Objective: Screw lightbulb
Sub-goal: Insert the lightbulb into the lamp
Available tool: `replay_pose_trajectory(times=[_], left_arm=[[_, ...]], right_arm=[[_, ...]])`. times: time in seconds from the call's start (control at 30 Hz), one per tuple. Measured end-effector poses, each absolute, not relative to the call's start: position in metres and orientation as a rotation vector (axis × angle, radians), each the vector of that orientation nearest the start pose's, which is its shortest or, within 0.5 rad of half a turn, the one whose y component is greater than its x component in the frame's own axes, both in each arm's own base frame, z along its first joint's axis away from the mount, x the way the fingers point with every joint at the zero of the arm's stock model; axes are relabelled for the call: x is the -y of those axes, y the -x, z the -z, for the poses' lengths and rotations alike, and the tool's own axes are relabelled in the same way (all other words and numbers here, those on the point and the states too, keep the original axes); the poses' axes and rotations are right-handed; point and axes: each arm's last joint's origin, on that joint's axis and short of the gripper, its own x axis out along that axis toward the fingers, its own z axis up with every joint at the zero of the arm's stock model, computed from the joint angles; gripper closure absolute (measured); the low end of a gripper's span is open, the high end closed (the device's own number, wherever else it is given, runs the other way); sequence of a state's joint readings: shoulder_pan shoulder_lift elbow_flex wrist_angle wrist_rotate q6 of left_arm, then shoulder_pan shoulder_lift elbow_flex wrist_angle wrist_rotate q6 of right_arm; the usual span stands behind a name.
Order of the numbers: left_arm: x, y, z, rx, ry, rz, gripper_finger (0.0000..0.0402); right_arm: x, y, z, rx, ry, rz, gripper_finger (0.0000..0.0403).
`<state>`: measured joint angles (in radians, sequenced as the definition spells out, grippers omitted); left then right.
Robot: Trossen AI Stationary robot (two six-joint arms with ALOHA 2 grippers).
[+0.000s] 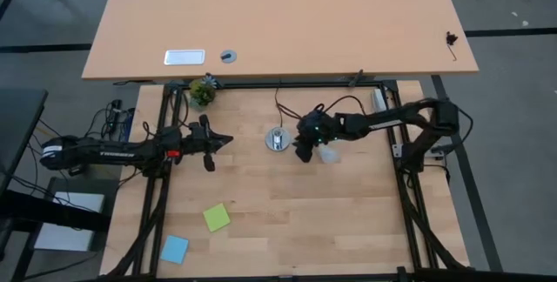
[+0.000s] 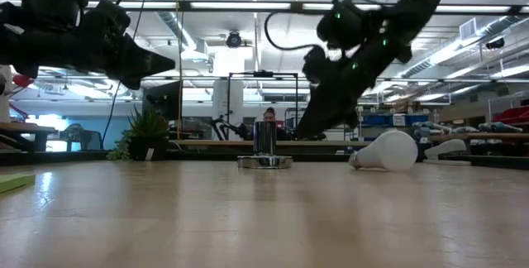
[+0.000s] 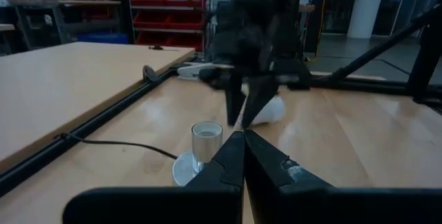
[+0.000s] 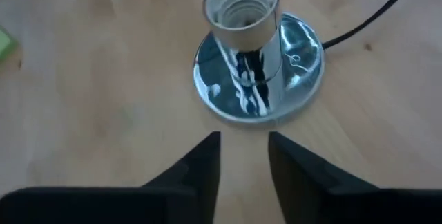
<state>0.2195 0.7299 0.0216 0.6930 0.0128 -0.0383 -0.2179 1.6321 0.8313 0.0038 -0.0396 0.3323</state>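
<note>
Pale wood fills my low view up to the socket (image 2: 264, 146), with the bulb (image 2: 387, 150) lying on its side to its right, held by nothing. From above, I see the right gripper (image 1: 304, 153) between socket (image 1: 278, 138) and bulb (image 1: 327, 153). Its wrist view shows the fingers (image 4: 200, 160) parted and empty. The left gripper (image 1: 209, 140) hangs off to the left, pinched together.

Two dark arms, thin and jointed. Left arm (image 1: 104, 151), left middle of high view: white letters on side, small red spot near wrist. Right arm (image 1: 392, 118), right middle: black cable looping beside it. Fingers (image 4: 200, 165) black, flat, pointed like wedges.
</note>
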Motion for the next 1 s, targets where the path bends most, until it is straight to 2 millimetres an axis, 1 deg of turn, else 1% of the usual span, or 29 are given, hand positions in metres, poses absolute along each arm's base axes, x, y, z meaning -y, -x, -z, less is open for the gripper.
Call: replay_pose_trajectory(times=[0.13, 0.2, 0.33, 0.4, 0.47, 0.57, 0.63, 0.77, 0.87, 1.0], left_arm=[[-0.031, -0.143, -0.162, -0.028, 0.042, -0.207, 0.0389], [-0.032, -0.143, -0.161, -0.035, 0.043, -0.208, 0.0389], [-0.032, -0.144, -0.159, -0.051, 0.045, -0.208, 0.0389], [-0.032, -0.145, -0.158, -0.059, 0.046, -0.208, 0.0389], [-0.032, -0.145, -0.158, -0.063, 0.047, -0.208, 0.0389], [-0.032, -0.145, -0.157, -0.065, 0.049, -0.208, 0.0388], [-0.032, -0.145, -0.158, -0.062, 0.064, -0.209, 0.0383], [-0.032, -0.145, -0.158, -0.061, 0.070, -0.209, 0.0366], [-0.032, -0.145, -0.158, -0.061, 0.072, -0.209, 0.0348], [-0.032, -0.145, -0.158, -0.060, 0.079, -0.209, 0.0322]], right_arm=[[0.048, -0.305, -0.192, -0.816, -0.353, 0.304, 0.0219], [0.037, -0.301, -0.202, -0.834, -0.342, 0.298, 0.0196], [0.013, -0.291, -0.215, -0.874, -0.345, 0.266, 0.0155], [0.002, -0.284, -0.218, -0.900, -0.342, 0.282, 0.0137], [-0.007, -0.277, -0.219, -0.933, -0.321, 0.324, 0.0122], [-0.017, -0.267, -0.218, -0.974, -0.298, 0.422, 0.0110], [-0.022, -0.264, -0.217, -0.984, -0.308, 0.465, 0.0103], [-0.031, -0.260, -0.212, -0.983, -0.329, 0.494, 0.0088], [-0.032, -0.254, -0.208, -1.019, -0.317, 0.534, 0.0078], [-0.023, -0.245, -0.201, -1.095, -0.257, 0.611, 0.0071]])
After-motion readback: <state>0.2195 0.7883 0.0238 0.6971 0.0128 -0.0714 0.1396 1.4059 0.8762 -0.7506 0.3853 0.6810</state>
